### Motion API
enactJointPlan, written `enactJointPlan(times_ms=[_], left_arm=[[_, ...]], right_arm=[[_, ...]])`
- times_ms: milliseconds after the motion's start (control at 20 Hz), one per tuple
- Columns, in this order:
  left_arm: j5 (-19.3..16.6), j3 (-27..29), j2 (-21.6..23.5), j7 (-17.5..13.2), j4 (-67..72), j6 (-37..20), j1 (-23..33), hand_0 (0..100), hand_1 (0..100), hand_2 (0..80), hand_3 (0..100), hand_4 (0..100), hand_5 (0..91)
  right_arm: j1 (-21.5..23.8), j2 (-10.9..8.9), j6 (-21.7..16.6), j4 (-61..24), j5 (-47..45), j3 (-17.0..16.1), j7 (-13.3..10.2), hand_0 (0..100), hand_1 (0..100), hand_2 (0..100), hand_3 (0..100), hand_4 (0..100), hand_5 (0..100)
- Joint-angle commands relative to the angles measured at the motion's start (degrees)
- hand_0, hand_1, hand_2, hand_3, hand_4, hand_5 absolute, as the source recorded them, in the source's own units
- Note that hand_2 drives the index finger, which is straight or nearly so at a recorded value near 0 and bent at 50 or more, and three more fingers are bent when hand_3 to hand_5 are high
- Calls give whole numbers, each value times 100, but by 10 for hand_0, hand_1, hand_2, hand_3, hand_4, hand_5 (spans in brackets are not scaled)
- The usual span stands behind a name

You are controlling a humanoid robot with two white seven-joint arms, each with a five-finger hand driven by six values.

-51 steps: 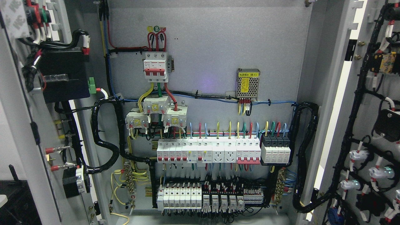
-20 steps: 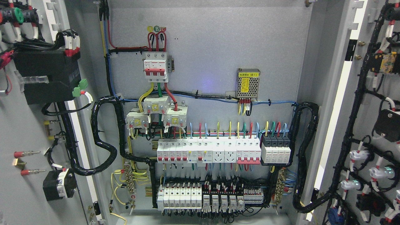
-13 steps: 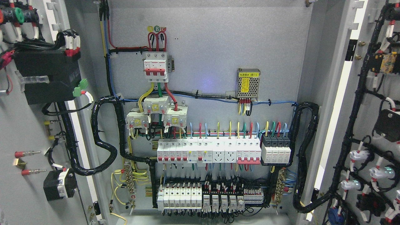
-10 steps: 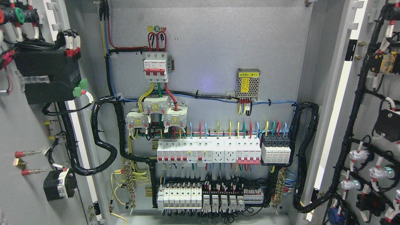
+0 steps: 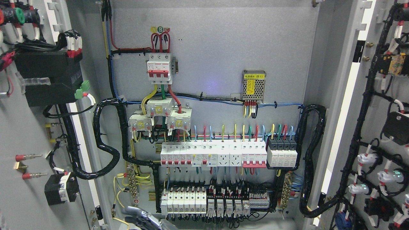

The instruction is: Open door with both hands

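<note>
cabinet: a grey electrical cabinet was seen head-on, its back panel fully exposed; a red three-pole breaker was mounted upper middle, a small perforated power supply to its right, and a row of white breakers across the lower middle
left door: the left door was swung wide, its inner face turned toward the camera; a black module and a wire harness were carried on it
right door: the right door was likewise swung wide at the picture's right, its inner face lined with black cabling and lamp backs
hand: a metallic hand was glimpsed at the bottom edge, left of the middle, and it was taken for the right hand; only a blurred part was shown, and whether its fingers were spread or curled could not be told; nothing was seen to be held by it
left hand: none was seen
progress: the task was judged nearly or wholly done, since both doors stood well apart from the frame
doing the step well: the hand should be kept low and clear of the yellow wires and terminal strip near it; any last push on a door should be made on bare sheet metal, not on the mounted parts or harness; live terminals inside should not be brushed
</note>
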Motion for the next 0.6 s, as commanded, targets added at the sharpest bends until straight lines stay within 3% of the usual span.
enactJointPlan(times_ms=[0, 200, 351, 551], left_arm=[[268, -803, 342, 26, -2792, -539, 514, 120, 389, 0, 0, 0, 0], [268, -1032, 561, 26, -3337, -1409, 910, 120, 389, 0, 0, 0, 0], [268, -1041, 658, 26, -3846, -1638, 1147, 120, 389, 0, 0, 0, 0], [321, -1067, 685, 43, -4164, -2157, 1227, 120, 389, 0, 0, 0, 0]], right_arm=[[507, -772, -242, -28, -8, -615, -87, 120, 389, 0, 0, 0, 0], [859, -1254, -251, -238, 1, -826, -95, 120, 389, 0, 0, 0, 0], [1149, -1396, -548, -318, -8, -1168, -95, 120, 389, 0, 0, 0, 0], [1579, -1738, -831, -764, -8, -1450, -104, 120, 389, 0, 0, 0, 0]])
